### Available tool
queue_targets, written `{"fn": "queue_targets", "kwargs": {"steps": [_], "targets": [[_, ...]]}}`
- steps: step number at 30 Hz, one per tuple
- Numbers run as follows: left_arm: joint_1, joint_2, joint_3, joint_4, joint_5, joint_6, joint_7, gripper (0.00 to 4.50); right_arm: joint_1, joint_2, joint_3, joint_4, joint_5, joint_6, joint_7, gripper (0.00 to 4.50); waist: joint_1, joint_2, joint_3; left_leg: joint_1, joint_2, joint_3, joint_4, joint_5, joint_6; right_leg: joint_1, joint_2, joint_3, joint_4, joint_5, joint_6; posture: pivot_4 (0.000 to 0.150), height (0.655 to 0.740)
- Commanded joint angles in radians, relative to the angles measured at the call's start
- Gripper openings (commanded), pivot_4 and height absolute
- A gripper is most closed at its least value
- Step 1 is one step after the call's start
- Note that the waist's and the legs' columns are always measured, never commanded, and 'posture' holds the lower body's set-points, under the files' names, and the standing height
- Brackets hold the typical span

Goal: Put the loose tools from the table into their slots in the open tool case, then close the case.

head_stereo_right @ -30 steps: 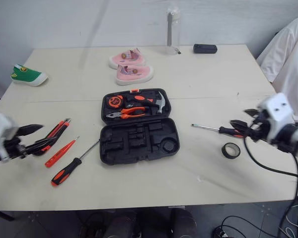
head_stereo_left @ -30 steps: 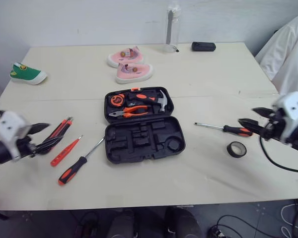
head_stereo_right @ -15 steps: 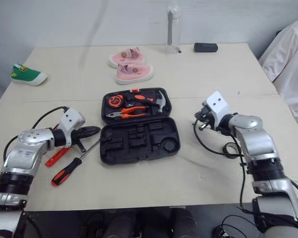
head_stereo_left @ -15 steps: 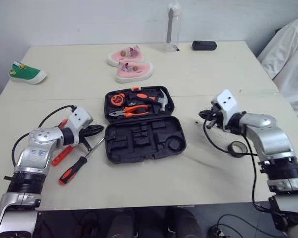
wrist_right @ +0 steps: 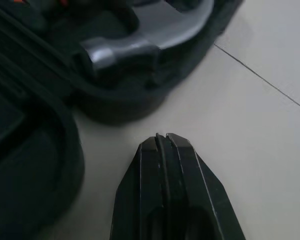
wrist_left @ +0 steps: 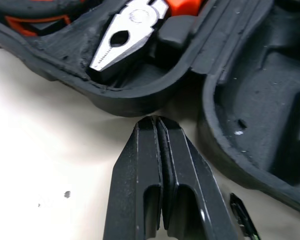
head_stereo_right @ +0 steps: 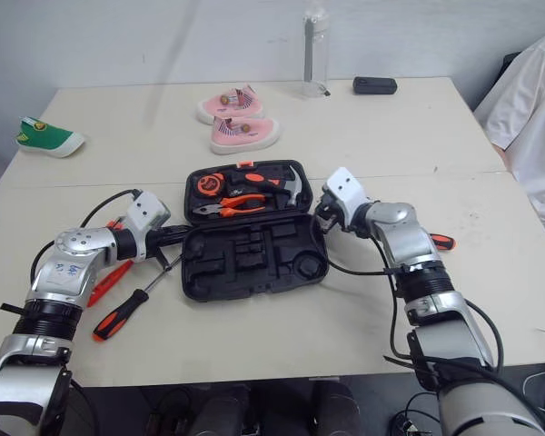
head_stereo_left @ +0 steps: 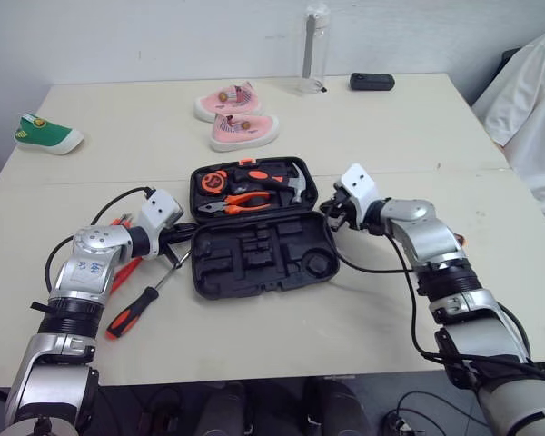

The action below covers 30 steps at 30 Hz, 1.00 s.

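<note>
Tool case (head_stereo_left: 259, 227) lies open mid-table, with the hammer (head_stereo_left: 295, 184) and pliers (head_stereo_left: 241, 202) already in. The left gripper (head_stereo_left: 180, 239) at its 9 o'clock and the right gripper (head_stereo_left: 331, 211) at 3 o'clock both have fingers pressed together, holding nothing. The screwdrivers (head_stereo_left: 132, 312) at 8 o'clock are not packed yet, so most work is left.

Head views: from high over the near edge of the bench (head_stereo_left: 391, 118), facing forward and down, whole top seen, almost the same scene in both. Left wrist view: very near, along the left claw (wrist_left: 158, 120) at the left side of the tool case (wrist_left: 135, 102). Right wrist view: equally near, along the right claw (wrist_right: 162, 136) at its right side.
</note>
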Motion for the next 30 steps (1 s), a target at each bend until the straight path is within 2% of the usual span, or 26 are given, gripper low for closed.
{"fn": "queue_targets", "kwargs": {"steps": [1,11,18,30], "targets": [[-0.015,0.001,-0.001,-0.033,-0.015,-0.002,-0.041,0.05,0.013,-0.001,-0.01,-0.059,0.019,-0.007,0.051,0.0,0.0,0.0,0.0,0.0,0.0,0.0,0.0,0.0,0.0,0.0,0.0,0.0,0.0,0.0,0.0,0.15,0.7316],[0.004,-0.002,-0.051,-0.141,-0.023,0.009,-0.168,0.05,0.192,-0.074,-0.026,-0.369,0.113,0.155,0.203,0.0,0.003,0.0,0.0,-0.001,0.0,0.0,0.001,0.0,0.0,0.0,0.0,0.0,0.0,0.0,0.0,0.15,0.7316],[0.034,-0.012,-0.094,-0.184,-0.005,0.003,-0.208,0.05,0.314,-0.14,-0.047,-0.551,0.148,0.243,0.213,0.0,0.004,0.0,0.0,-0.002,0.0,-0.001,0.003,0.0,0.0,0.0,0.0,0.0,0.0,0.0,0.0,0.15,0.7316],[0.022,-0.011,-0.073,-0.141,0.013,-0.005,-0.188,0.05,0.372,-0.154,-0.073,-0.615,0.139,0.276,0.157,0.0,0.007,0.0,0.0,-0.002,0.0,-0.001,0.004,0.0,0.0,0.0,0.0,0.0,0.0,0.0,0.0,0.15,0.7316]]}}
